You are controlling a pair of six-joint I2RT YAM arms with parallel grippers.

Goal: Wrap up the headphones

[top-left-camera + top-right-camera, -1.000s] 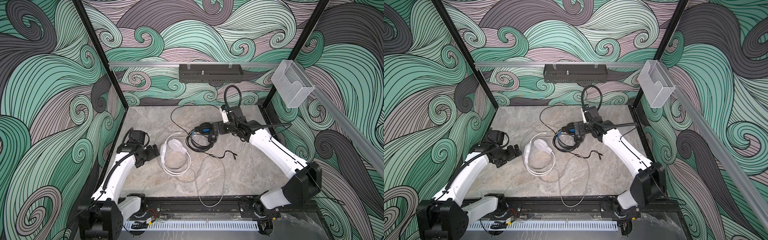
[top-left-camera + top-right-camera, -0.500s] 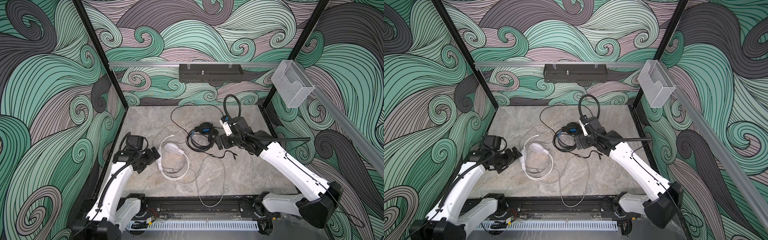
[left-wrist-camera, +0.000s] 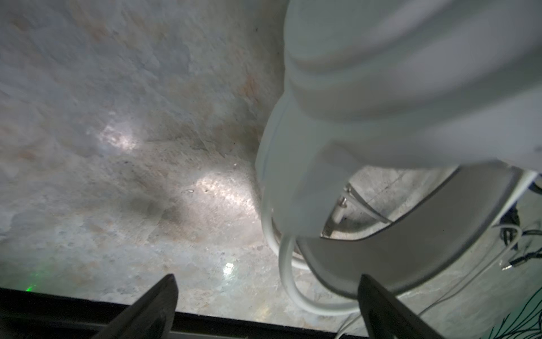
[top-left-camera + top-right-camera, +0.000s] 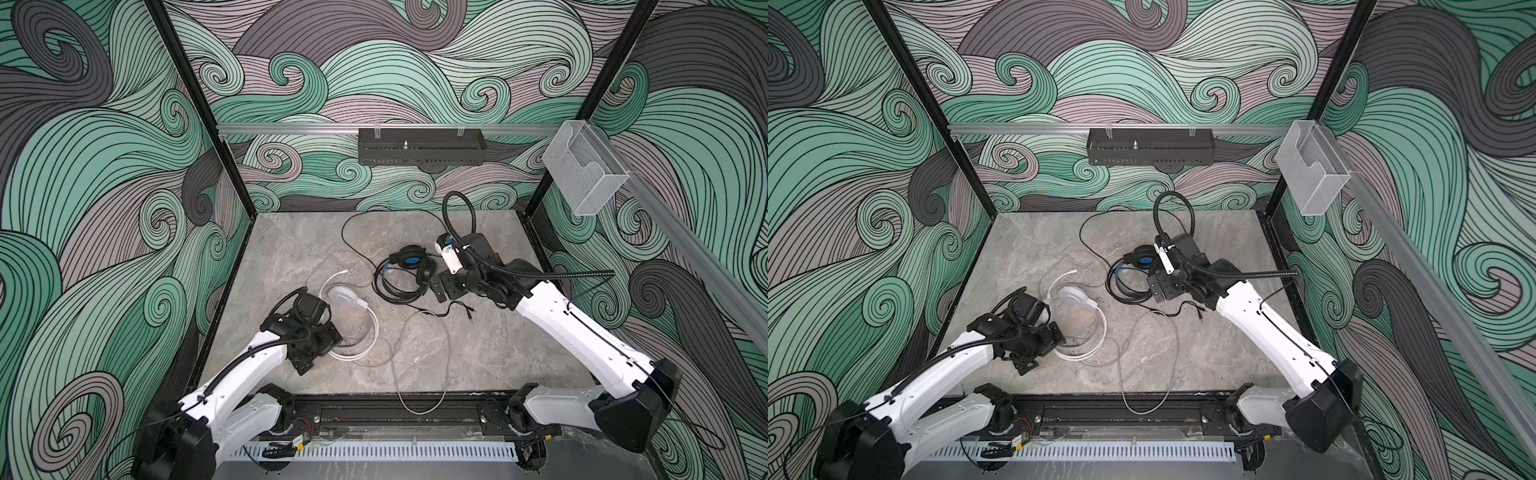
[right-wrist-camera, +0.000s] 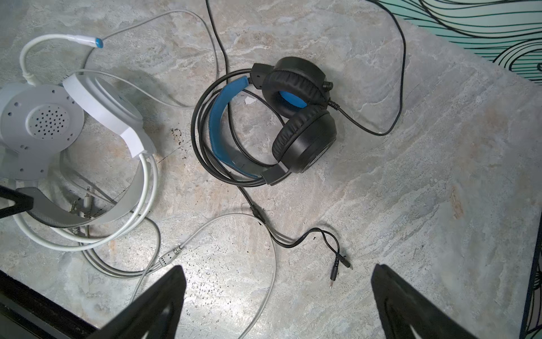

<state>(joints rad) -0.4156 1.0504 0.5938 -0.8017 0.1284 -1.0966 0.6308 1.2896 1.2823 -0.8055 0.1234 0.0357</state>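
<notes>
Headphones [image 5: 41,123] remain unwrapped: my right gripper [image 5: 278,270] left the black headset [image 4: 409,261], my left gripper [image 3: 267,286] reached the white headset [image 4: 344,296]; all 4 fingers spread.

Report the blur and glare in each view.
Left wrist view: the white headset sits very close and looks soft, and there are bright glare patches on the table. Right wrist view: the black headset is sharp, with one glare patch on the marble. Both top views: evenly lit and crisp.

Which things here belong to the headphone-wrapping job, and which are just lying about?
Job:
- white headset
- pale cable
- black headset
- black cable

Just there:
- black tray on the back rail
- clear holder on the side rail
</notes>
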